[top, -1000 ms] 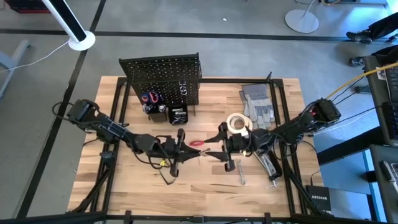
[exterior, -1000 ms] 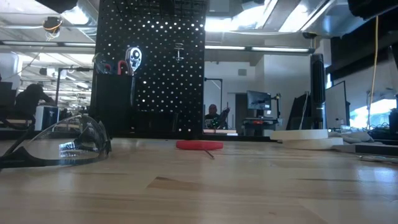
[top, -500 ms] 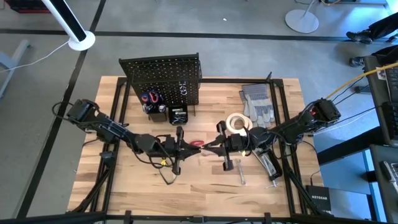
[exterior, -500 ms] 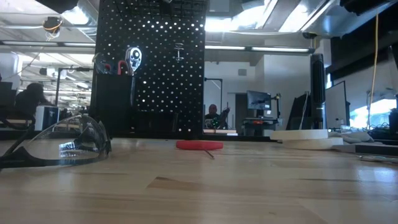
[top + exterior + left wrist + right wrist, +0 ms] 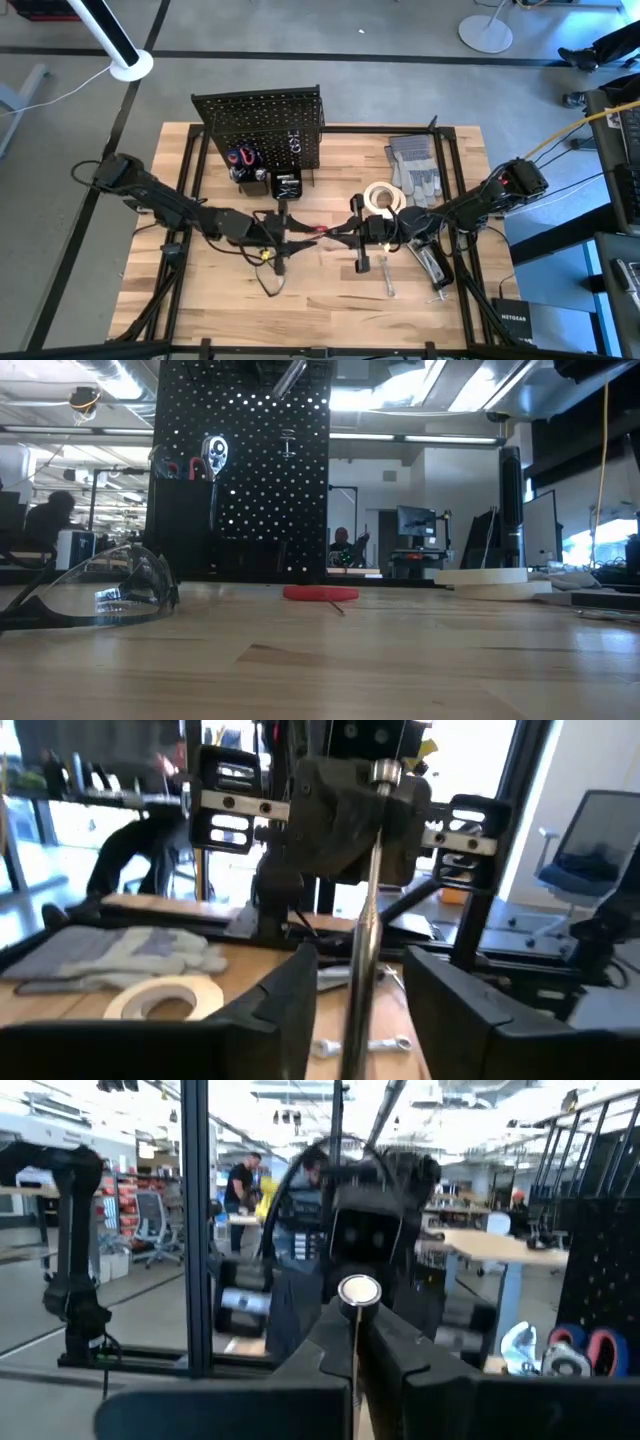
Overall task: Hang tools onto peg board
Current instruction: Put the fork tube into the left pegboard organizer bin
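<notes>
A thin silver rod-like tool (image 5: 366, 910) runs between my two grippers, above the middle of the table. My right gripper (image 5: 357, 1342) is shut on it; its round end (image 5: 358, 1290) shows above the fingers. My left gripper (image 5: 362, 1005) is open, one finger on each side of the rod, facing the right gripper (image 5: 345, 234). The rod's lower end shows in the low view (image 5: 290, 375) in front of the black peg board (image 5: 240, 470), which stands at the far left (image 5: 262, 125) with a ratchet (image 5: 214, 455) in a bin in front of it. A red-handled tool (image 5: 320, 593) lies flat on the table below the grippers. My right gripper pinches the silver rod between its two fingers (image 5: 325, 1345), just below the rod's round end. The rod is lifted clear of the table and reaches across to my left gripper. Whether the left fingers touch it cannot be told.
A white tape roll (image 5: 381, 197) and grey gloves (image 5: 415, 165) lie at the far right. A wrench (image 5: 388, 278) and a silver tool (image 5: 432, 268) lie at the near right. Safety glasses (image 5: 90, 595) rest near the front left. Red-handled pliers (image 5: 240, 157) stand in a peg board bin.
The rear of my left arm has swung toward the table's left edge while its gripper has stayed facing the right gripper. The silver rod's end has come down into the top of the low view, slanted.
</notes>
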Controlling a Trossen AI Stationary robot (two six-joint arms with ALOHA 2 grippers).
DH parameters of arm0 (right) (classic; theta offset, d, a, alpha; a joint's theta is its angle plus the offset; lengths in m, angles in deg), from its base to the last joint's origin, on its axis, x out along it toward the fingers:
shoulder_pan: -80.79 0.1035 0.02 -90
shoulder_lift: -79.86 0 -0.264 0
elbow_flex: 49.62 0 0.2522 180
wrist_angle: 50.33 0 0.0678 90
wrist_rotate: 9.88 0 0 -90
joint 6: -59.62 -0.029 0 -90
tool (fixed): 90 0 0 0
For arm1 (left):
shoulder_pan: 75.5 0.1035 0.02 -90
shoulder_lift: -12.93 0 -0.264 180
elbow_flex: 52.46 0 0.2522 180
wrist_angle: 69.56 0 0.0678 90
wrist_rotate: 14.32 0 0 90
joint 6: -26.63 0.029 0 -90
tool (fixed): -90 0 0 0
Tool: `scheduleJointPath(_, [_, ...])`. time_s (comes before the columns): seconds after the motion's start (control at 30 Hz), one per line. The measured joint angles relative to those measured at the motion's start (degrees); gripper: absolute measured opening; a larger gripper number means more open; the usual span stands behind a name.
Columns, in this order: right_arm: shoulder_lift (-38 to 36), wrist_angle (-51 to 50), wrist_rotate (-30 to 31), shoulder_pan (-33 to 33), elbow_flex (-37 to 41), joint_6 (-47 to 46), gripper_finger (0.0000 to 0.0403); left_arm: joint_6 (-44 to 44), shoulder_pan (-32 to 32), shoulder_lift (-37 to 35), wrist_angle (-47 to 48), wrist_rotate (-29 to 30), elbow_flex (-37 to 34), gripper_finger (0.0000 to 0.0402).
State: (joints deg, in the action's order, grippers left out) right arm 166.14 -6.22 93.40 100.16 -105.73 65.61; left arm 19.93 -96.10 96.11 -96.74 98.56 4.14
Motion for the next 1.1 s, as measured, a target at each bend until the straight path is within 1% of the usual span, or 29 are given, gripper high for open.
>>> scheduleJointPath(0.07, [0.00,-2.00,0.20,-0.47,-0.23,-1.18,0.0006,-0.62,0.01,-3.14,5.37,-0.02,0.01,0.0151])
scheduleJointPath(0.17, [0.00,-9.09,0.06,-1.85,-2.00,-4.12,0.0005,-1.85,0.60,-5.71,7.50,-0.02,0.01,0.0158])
scheduleJointPath(0.23, [0.25,-14.03,0.09,-2.65,-4.06,-5.09,0.0004,-3.26,1.40,-5.56,7.60,-0.20,0.13,0.0157])
scheduleJointPath(0.33, [0.61,-19.44,-0.53,-3.45,-6.80,-5.72,0.0005,-3.91,2.58,-4.12,10.71,-1.64,0.75,0.0153])
scheduleJointPath(0.47, [0.92,-24.13,-1.58,-4.02,-9.29,-6.16,0.0004,-3.83,3.23,-3.85,11.58,-2.07,1.71,0.0151])
scheduleJointPath(0.63, [0.92,-24.79,-2.85,-4.57,-9.59,-7.29,0.0004,-3.33,3.86,-3.85,11.82,-2.34,2.01,0.0150])
scheduleJointPath(0.83, [1.11,-24.84,-3.82,-5.21,-9.53,-9.05,0.0005,-3.39,4.82,-3.85,11.56,-4.74,2.08,0.0150])
scheduleJointPath(0.97, [1.14,-24.61,-3.89,-5.27,-9.51,-9.17,0.0004,-3.43,5.22,-3.85,12.04,-6.12,2.09,0.0150])
scheduleJointPath(1.1, [1.16,-24.22,-3.87,-5.24,-9.51,-9.19,0.0005,-3.63,5.33,-3.85,12.61,-6.21,2.09,0.0150])
